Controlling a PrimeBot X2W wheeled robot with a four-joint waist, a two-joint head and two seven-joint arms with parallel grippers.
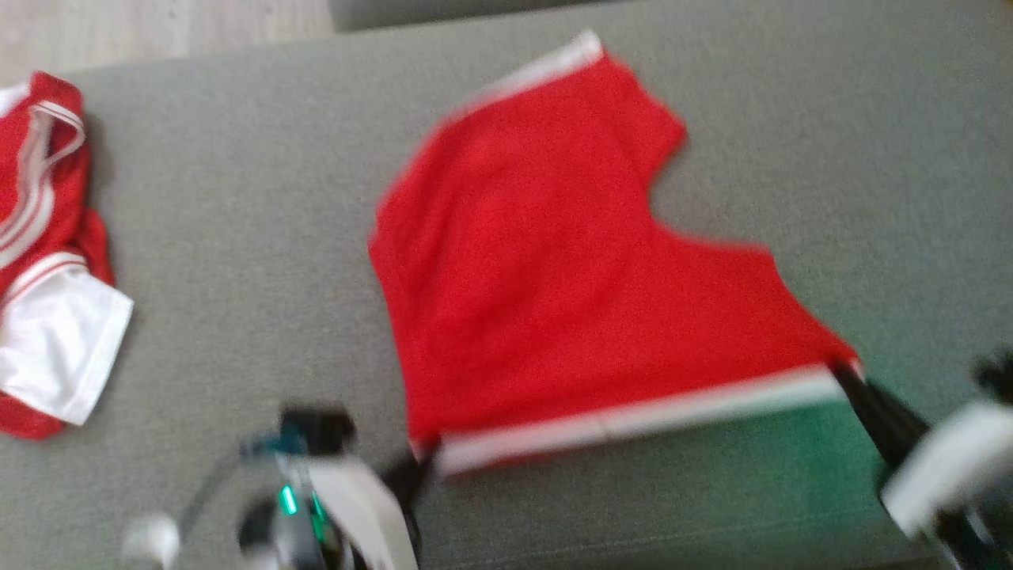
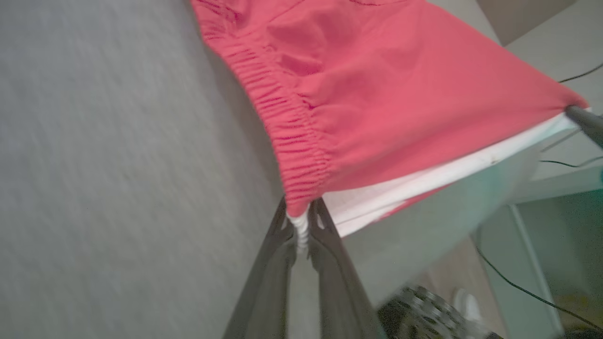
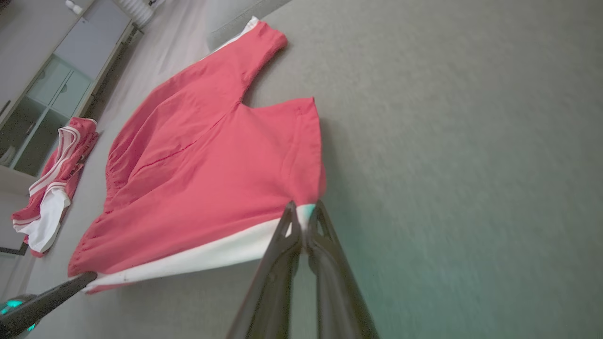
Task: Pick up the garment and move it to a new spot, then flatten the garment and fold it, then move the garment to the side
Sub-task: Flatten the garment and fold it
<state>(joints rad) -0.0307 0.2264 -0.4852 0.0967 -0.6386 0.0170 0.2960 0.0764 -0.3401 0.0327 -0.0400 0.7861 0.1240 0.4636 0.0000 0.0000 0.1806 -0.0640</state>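
head: high, looking down | both wrists: low, close along white edge (image 2: 424,181) | all share: red shorts (image 1: 554,261)

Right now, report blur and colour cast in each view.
Head view: motion blur smears the red shorts, green glow on the grey surface below them. Left wrist view: surface streaked, waistband fairly sharp. Right wrist view: sharpest, greenish tint at right.

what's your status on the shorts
Left gripper shut on shorts, waistband corner; right gripper shut on hem corner. Shorts stretched between, held edge lifted off cushion. Other clothes far left.
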